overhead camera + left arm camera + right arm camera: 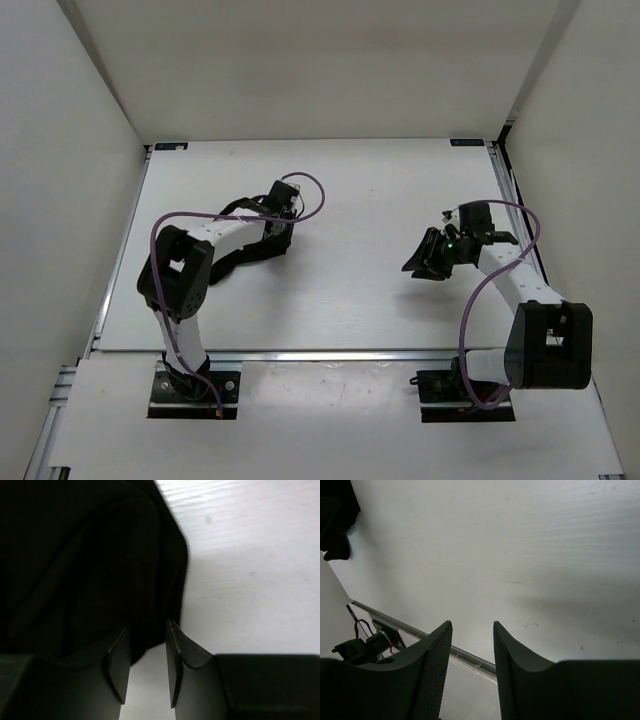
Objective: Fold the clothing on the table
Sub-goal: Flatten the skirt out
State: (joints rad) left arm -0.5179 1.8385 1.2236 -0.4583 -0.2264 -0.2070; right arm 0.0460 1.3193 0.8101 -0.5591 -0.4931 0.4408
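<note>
Under the left arm [225,232] — clothing [245,260], long axis near-left to far-right

2 white-and-black arms [228,230], purple cables [322,196]

The black clothing [255,256] is seen bunched on the left half of the table [350,310], partly covered by the left gripper [283,200]. The right gripper [428,258] is held near the surface's right edge, well apart from it.

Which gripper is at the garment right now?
The left gripper: its tips sit at the edge of the black clothing. The right gripper is over bare table, well apart from it.
</note>
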